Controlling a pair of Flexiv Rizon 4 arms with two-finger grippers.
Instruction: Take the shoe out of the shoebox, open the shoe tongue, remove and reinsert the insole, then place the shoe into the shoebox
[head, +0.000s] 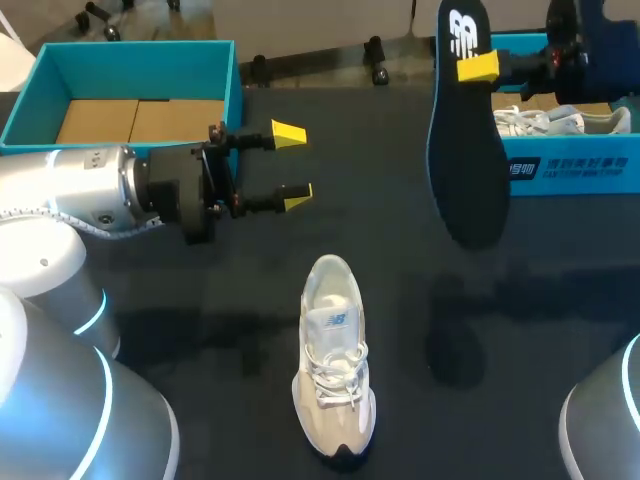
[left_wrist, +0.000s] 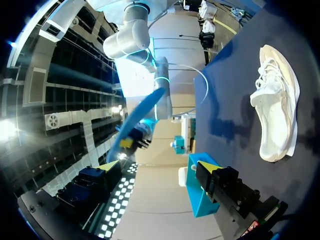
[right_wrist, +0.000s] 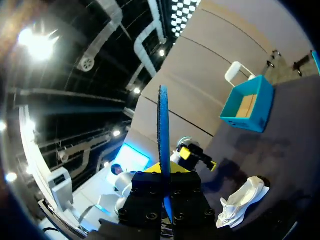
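Note:
A white shoe (head: 332, 365) lies on the dark table, toe toward the front edge; it also shows in the left wrist view (left_wrist: 275, 107) and the right wrist view (right_wrist: 245, 200). My right gripper (head: 468, 68) is raised at the back right, shut on the heel end of a dark blue insole (head: 465, 130) that hangs down from it. From its own wrist the insole (right_wrist: 163, 130) is edge-on between the fingers of the right gripper (right_wrist: 165, 170). My left gripper (head: 292, 165) hovers open and empty, left of and beyond the shoe. Past the left gripper (left_wrist: 159, 167) the insole (left_wrist: 137, 117) shows in the distance.
An open teal shoebox (head: 130, 48) with a bare cardboard floor stands at the back left, also seen as the teal box (right_wrist: 247, 105). A second teal box (head: 570, 170) at the back right holds another white shoe (head: 560, 120).

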